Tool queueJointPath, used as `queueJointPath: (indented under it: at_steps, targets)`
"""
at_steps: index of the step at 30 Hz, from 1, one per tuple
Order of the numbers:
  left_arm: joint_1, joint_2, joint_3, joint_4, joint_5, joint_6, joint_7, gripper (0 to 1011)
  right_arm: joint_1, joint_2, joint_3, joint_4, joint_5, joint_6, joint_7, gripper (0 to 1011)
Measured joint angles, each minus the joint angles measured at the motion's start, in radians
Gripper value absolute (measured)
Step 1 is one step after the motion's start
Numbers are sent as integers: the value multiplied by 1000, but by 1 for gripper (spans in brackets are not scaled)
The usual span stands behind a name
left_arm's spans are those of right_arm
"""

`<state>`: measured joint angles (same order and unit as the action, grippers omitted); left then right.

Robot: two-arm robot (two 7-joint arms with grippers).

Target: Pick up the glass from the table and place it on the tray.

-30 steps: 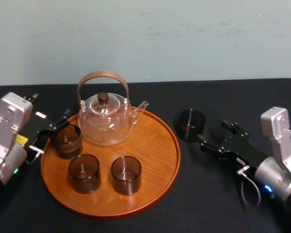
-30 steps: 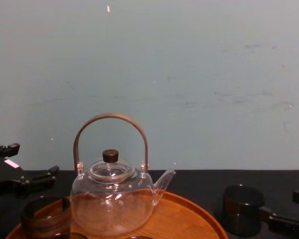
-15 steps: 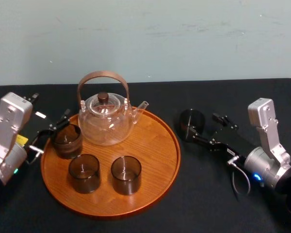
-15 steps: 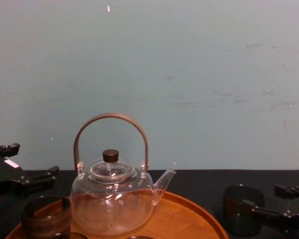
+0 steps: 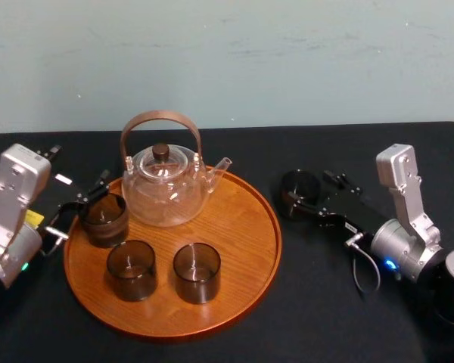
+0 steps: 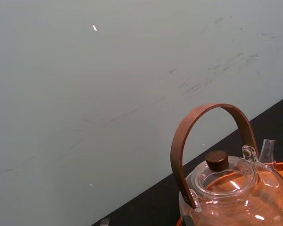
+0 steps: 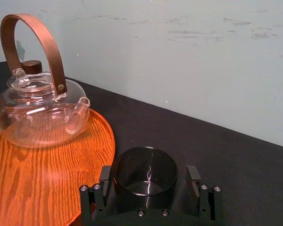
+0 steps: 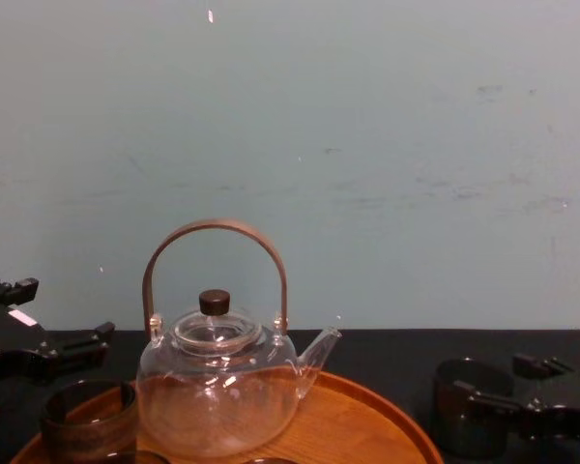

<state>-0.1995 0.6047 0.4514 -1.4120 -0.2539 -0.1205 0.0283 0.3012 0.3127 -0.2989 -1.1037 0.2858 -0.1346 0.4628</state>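
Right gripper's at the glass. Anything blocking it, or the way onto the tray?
Nothing visible. The open right gripper straddles the dark smoked glass tumbler; bare black cloth lies between it and the round orange-brown wooden tray, whose right side is bare. The left gripper sits at its left edge.

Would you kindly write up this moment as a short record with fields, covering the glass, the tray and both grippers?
target: the glass, dark, upright on the black table, just right of the tray
right arm: right gripper open, one finger on each side of the glass
tray contents: clear teapot and three other glasses
left arm: left gripper open, idle at the tray's left edge beside one of those glasses
task state: glass not yet lifted
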Motion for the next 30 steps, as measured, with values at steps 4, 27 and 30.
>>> queueJointPath:
  at_steps: [4, 27, 30]
  targets:
    - [0, 0, 0, 0, 0, 0, 0, 1001, 18, -8, -5, 30, 1, -7, 8, 1002]
    - [0, 0, 0, 0, 0, 0, 0, 1001, 78, -35, -17, 142, 9, -27, 31, 1002]
    - [0, 0, 0, 0, 0, 0, 0, 1001, 77, -35, -17, 141, 9, -27, 31, 1003]
